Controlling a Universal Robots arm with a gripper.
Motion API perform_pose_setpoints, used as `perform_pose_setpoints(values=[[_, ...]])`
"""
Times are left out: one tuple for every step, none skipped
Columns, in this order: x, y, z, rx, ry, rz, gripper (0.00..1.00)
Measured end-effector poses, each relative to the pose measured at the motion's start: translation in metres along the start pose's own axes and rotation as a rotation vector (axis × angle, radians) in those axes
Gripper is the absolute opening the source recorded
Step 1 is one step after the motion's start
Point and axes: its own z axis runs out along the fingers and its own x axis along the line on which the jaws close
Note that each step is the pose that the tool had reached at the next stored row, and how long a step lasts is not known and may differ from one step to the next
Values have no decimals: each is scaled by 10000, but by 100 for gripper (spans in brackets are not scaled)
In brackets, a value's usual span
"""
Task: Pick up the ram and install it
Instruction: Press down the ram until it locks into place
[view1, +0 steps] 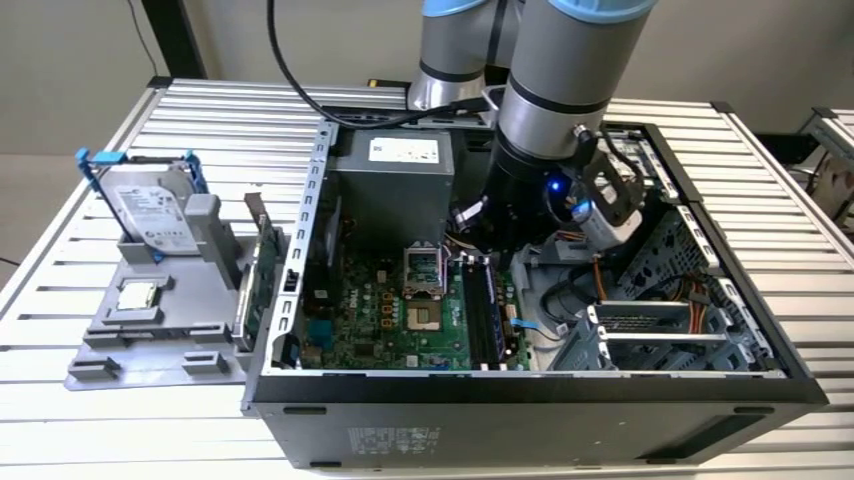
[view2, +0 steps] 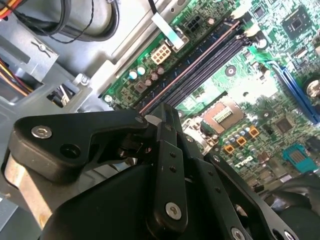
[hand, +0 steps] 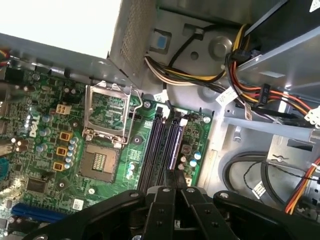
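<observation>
Exterior view: ram (view1: 256, 275) appears to stand in a motherboard slot, inside the case (view1: 534, 405). Tool (hand: 176, 179) hangs over the slots (hand: 165, 145), fingers apparently pressed together, empty. Ram likely light, stiff, fragile; grip the long edges.

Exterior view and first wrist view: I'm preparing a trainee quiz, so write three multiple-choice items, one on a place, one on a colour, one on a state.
1. Where is the hard drive?
A. Inside the case
B. On the grey tray, to the exterior view's left of the computer case
C. On the floor

2. What colour is the motherboard?
A. Red
B. White
C. Green

3. How is the processor socket's cover?
A. Lifted open
B. Shut flat
C. Missing

Answers: B, it stands upright on the tray outside the case; C, the board is green in both wrist views; A, the frame is raised beside the bare socket.
</observation>
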Motion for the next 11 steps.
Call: perform_pose_setpoints(values=[[0,0,0,2,3,-100,0],[0,0,0,7,6,-192,0],[0,2,0,23,13,-266,0],[-1,3,1,48,20,-351,0],[-1,3,1,67,27,-432,0],[0,3,0,79,32,-514,0],[0,3,0,81,34,-592,0],[0,3,-1,84,37,-690,0],[0,3,0,81,39,-806,0],[0,4,0,80,41,-929,0],[0,4,0,81,44,-1041,0]])
